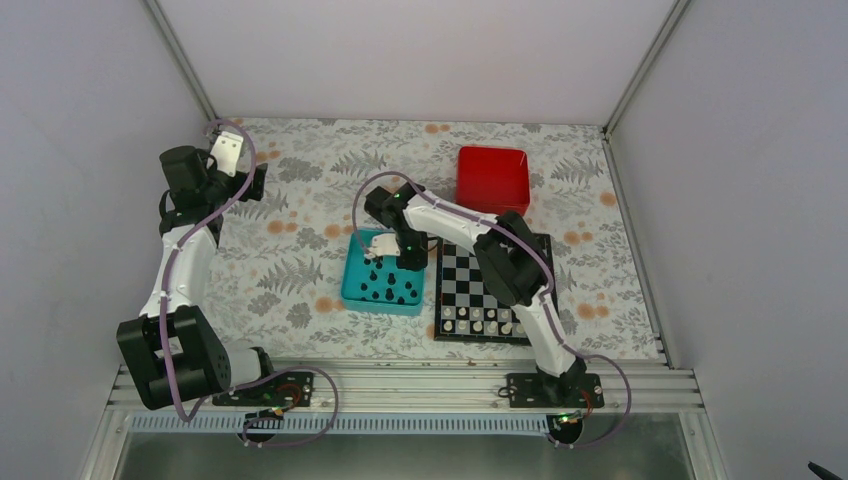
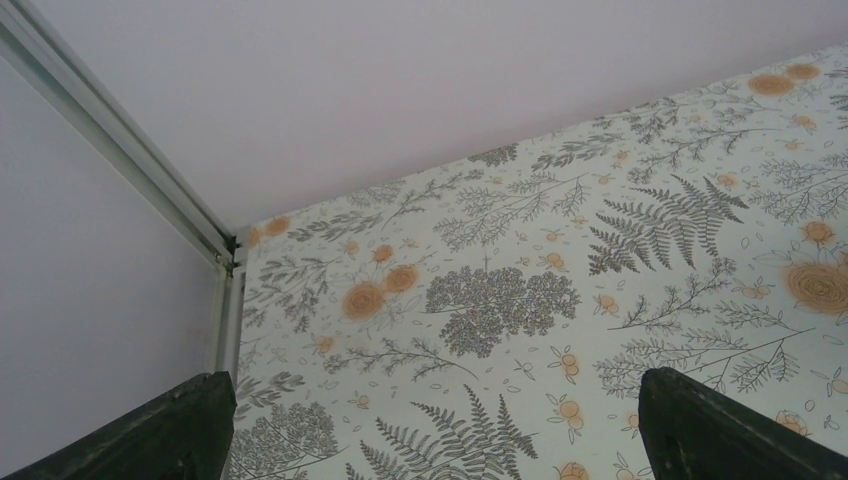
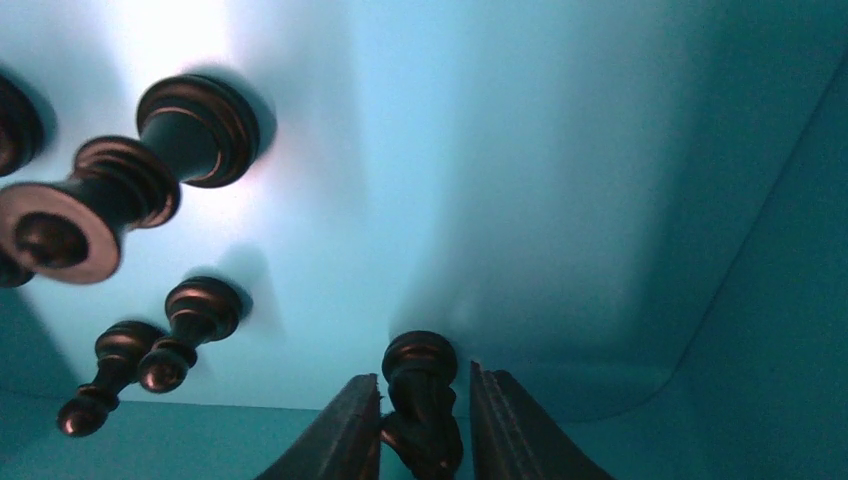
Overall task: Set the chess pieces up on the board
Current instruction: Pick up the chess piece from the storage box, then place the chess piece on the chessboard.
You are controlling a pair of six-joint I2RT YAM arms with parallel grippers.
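Right wrist: black chess piece (image 3: 421,395) flanked by tool (image 3: 424,392), in teal tray (image 3: 620,180).

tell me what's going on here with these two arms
The right end effector is down inside the teal tray, its fingers close on either side of one black chess piece. Whether it is gripped yet is unclear. More black pieces wait in that tray. The board beside it carries pale pieces on its near rows. The left end effector hangs open over the tablecloth at the far left, handling nothing.
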